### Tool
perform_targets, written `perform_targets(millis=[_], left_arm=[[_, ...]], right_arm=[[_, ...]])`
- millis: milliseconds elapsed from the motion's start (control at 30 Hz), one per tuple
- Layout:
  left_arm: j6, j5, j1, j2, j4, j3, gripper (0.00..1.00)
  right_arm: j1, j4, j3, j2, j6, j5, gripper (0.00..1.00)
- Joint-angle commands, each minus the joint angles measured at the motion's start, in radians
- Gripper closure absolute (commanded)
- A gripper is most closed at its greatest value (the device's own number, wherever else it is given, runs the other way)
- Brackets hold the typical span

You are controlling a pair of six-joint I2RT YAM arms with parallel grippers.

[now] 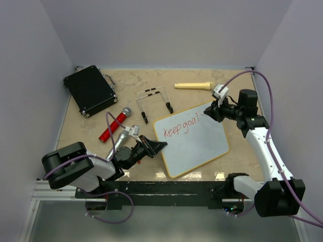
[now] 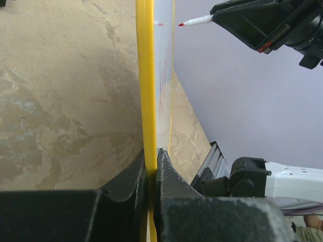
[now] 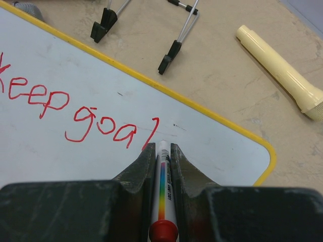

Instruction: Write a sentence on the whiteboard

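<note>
Tan table: left claw clamps the whiteboard, right claw grips marker.

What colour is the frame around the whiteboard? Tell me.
Yellow. The frame shows best in the left wrist view, seen edge-on.

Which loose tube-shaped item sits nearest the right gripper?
The cream microphone beyond the whiteboard's far edge; the red tube and silver tube lie left of the board.
</note>
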Motion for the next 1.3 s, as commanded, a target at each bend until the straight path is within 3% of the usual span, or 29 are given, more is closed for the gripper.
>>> perform_targets(millis=[0, 1267], left_arm=[[0.09, 0.03, 0.002, 0.015, 0.107, -0.023, 1.0], [0.076, 0.028, 0.01, 0.033, 0.143, -0.042, 1.0]], right_arm=[[-0.01, 0.023, -0.009, -0.027, -0.007, -0.04, 1.0], [-0.04, 0.065, -0.041, -0.02, 0.037, -0.081, 1.0]])
